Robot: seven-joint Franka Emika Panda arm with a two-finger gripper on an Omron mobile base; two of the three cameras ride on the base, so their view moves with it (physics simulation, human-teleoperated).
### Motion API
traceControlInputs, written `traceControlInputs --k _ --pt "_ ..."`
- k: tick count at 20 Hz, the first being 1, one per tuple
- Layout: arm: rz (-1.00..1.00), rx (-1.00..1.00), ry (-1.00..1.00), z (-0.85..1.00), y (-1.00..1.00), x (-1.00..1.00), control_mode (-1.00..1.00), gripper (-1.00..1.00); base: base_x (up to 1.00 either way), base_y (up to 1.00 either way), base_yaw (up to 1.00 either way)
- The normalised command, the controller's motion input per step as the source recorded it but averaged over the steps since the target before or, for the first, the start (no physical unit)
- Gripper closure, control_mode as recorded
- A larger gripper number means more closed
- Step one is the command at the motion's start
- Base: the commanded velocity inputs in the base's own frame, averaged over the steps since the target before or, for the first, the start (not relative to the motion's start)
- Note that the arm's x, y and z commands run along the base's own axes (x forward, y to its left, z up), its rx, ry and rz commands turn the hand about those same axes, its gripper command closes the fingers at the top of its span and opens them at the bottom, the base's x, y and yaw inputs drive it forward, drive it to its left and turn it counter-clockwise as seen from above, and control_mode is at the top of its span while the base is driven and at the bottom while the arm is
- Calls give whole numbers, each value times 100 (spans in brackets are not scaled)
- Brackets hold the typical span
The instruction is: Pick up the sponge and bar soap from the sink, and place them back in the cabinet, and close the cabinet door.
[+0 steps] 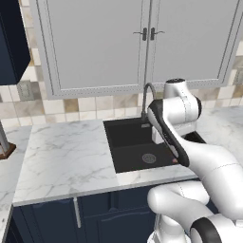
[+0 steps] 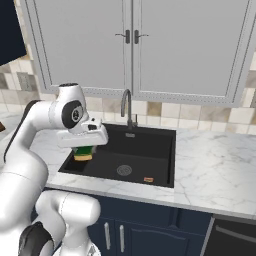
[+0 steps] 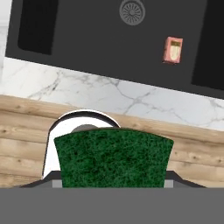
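My gripper [image 2: 84,148] is shut on the sponge [image 2: 84,153], which hangs above the left end of the black sink [image 2: 150,142]. In the hand view the sponge [image 3: 113,157] shows its green face between the jaws and the fingertips show on either side of it. The bar soap [image 3: 173,49], small and orange-brown, lies flat on the sink floor near the front wall, to the right of the drain [image 3: 132,11]; it is also seen from the right base [image 2: 148,179]. A corner of the navy cabinet [image 1: 12,40] shows at the upper left; I cannot tell its door apart.
The gooseneck tap [image 2: 127,107] rises behind the sink [image 1: 128,137]. Light grey wall cabinets [image 1: 142,42] hang above it, doors shut. A marble counter [image 1: 66,156] lies on both sides. A brown-based object [image 1: 5,149] stands at the far left.
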Motion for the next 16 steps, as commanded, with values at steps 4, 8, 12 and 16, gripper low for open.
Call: traceControlInputs --k 4,8,12,16 --pt "9 0 0 0 0 0 -100 100 0 0 0" --pt "9 1 0 0 0 -2 -100 100 0 0 0" --pt "9 6 0 0 -2 -18 -100 100 0 0 0" --pt "4 6 0 0 -8 -27 -100 100 0 0 0"
